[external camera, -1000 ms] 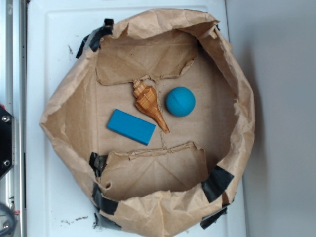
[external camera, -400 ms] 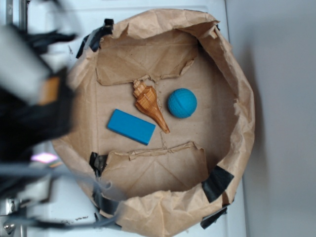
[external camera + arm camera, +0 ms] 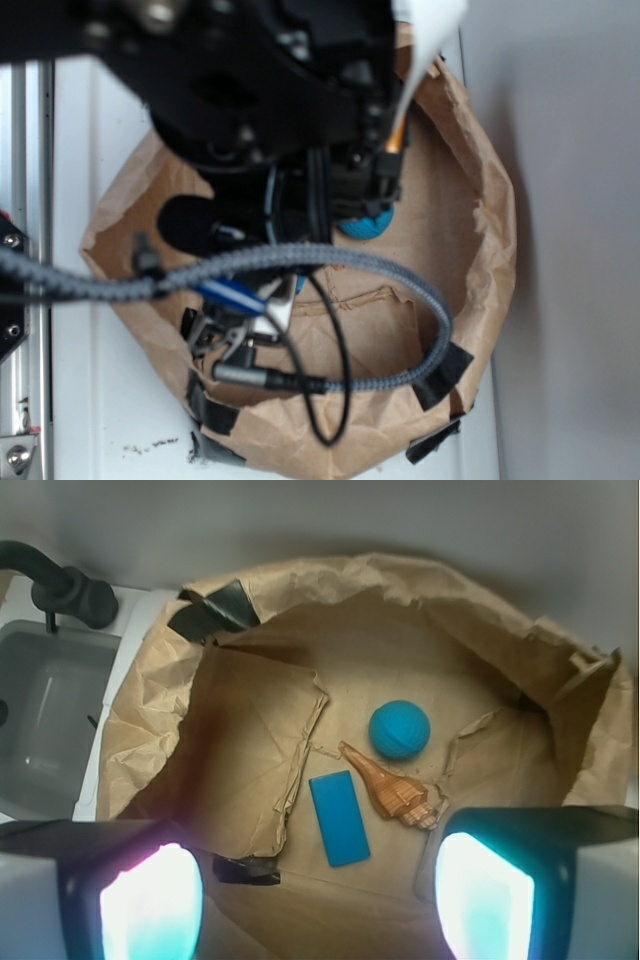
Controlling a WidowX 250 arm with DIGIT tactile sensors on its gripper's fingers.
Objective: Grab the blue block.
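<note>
lying flat beneath open end effector (image 3: 320, 900), blue block (image 3: 339, 818)

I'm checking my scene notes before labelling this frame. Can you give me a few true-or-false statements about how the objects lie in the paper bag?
1. The blue block lies flat on the floor of the paper bag. True.
2. The shell lies between the block and the teal ball. True.
3. The gripper holds the block. False: the jaws are open and above it.
4. The ball rests on the block. False: they lie apart.
</note>
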